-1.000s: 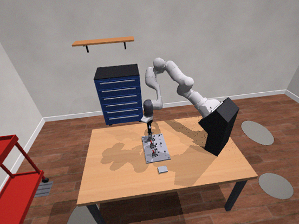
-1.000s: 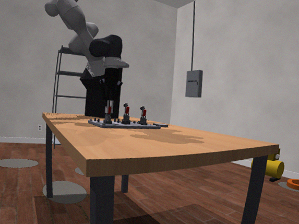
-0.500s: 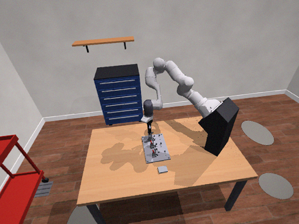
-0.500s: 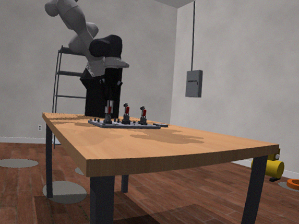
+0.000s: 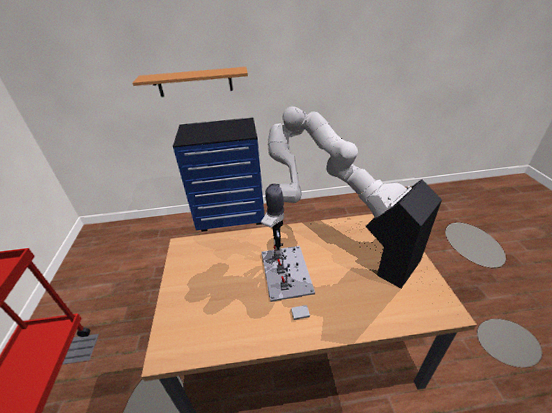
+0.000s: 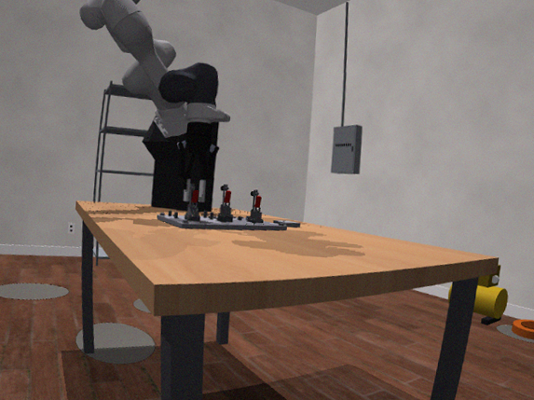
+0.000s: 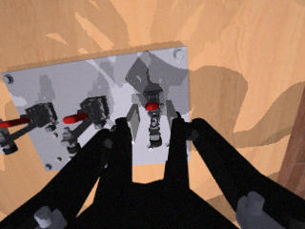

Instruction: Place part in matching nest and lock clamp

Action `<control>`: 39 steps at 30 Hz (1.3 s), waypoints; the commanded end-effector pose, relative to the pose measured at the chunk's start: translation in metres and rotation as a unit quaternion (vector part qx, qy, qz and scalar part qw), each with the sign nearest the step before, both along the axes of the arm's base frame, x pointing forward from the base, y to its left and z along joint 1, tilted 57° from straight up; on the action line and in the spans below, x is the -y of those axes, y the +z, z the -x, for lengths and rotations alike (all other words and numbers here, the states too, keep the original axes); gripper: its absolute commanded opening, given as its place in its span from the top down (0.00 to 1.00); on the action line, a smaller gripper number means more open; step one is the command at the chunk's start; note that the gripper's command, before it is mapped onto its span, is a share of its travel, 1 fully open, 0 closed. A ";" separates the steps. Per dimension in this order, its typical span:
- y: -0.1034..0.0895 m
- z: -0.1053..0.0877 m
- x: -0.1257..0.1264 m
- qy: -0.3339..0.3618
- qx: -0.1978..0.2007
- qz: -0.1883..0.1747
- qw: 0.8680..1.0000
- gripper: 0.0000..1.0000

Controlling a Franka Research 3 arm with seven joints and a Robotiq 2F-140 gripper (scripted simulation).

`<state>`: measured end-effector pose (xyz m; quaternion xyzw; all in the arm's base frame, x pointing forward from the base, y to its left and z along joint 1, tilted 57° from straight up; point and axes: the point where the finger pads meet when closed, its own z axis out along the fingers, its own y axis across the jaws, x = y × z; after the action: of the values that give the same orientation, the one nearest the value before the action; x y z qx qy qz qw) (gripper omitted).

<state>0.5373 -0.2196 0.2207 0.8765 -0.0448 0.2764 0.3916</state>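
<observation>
While the gripper point(image 7: 149, 121) hangs over the fixture, step in hand: working the toggle clamp of the end nest, not yet the part.
Part location: the grey part point(image 5: 299, 312) lies flat on the table point(image 5: 219, 335), just off the fixture plate's point(image 5: 302, 274) near short end in the top view, apart from it and well apart from the gripper.
Gripper position: over the plate's opposite end, pointing down at the end clamp point(image 7: 153, 129).
Claw state: partly spread, pinching nothing. The two fingers stand either side of the clamp's red handle point(image 7: 152, 106), with gaps showing on both sides in the wrist view.
Clamps: three in a row on the plate. All three red handles look upright in the exterior view. Whether any is locked cannot be told.
Nests: rest pads and stop blocks are too small to size by eye. Which nest suits the part cannot be confirmed.
Progress, judged: early. No nest holds a part.
Next move, judged: if this handle stands where it is wanted, lift straight up to free it, then travel to the part and grasp it across its sides. If not, pinch the red grip and swing it fully over.
Caution: rising at a slant could knock the handle.
</observation>
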 end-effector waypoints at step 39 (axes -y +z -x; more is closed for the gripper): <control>0.019 0.020 -0.025 -0.006 0.000 -0.001 1.000 0.72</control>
<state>0.5238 -0.1984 0.2334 0.8771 -0.0542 0.2815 0.3855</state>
